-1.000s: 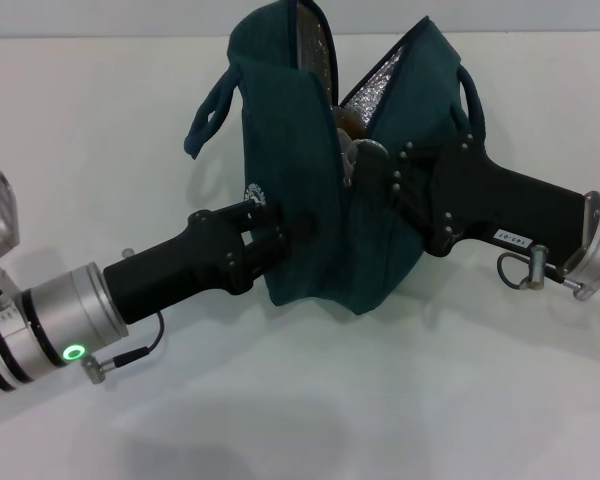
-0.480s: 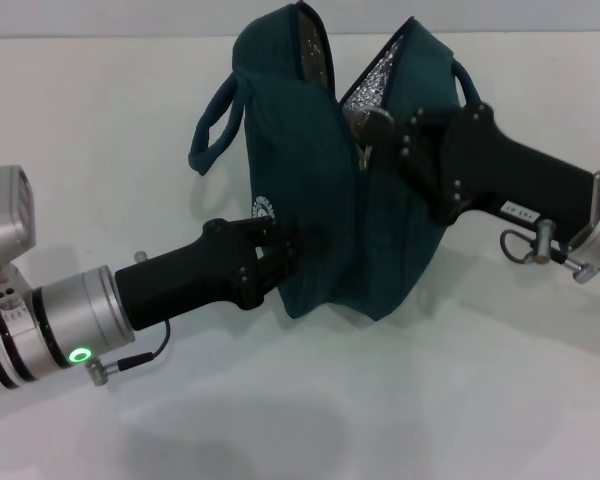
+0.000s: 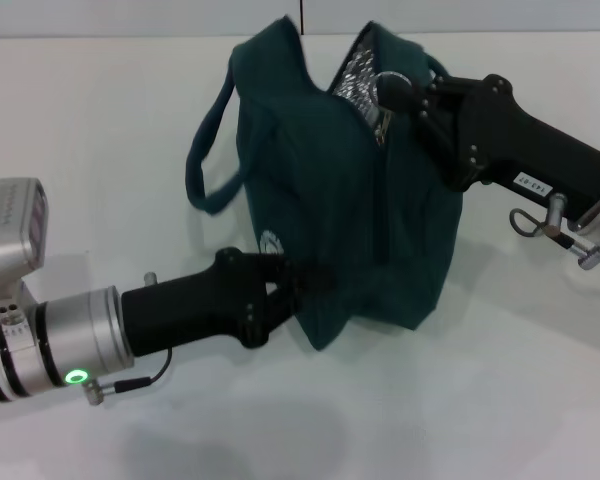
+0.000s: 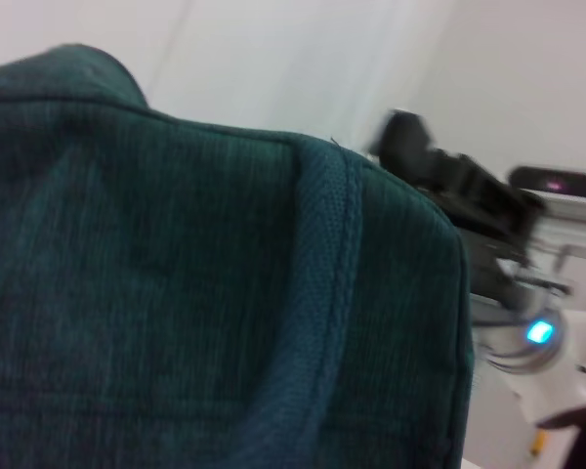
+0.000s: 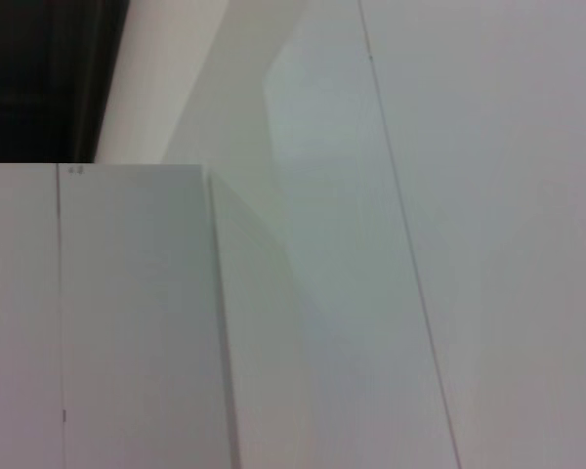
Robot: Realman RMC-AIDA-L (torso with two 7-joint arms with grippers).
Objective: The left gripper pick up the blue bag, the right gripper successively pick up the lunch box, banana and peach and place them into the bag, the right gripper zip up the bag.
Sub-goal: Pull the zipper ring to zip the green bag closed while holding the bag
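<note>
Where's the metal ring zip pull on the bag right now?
In the head view the ring zip pull sits at the blue bag's top opening, right beside the right pincer, near the silver lining.

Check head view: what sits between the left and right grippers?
Head view: the blue bag fills the stretch, left gripper at its lower side, right gripper at its partly open top.

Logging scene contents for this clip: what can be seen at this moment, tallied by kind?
Bags: 1, the blue bag
Grippers: 2, the left gripper at the bag's lower front, the right gripper at its top opening
Food items in view: 0
Total: 3
</note>
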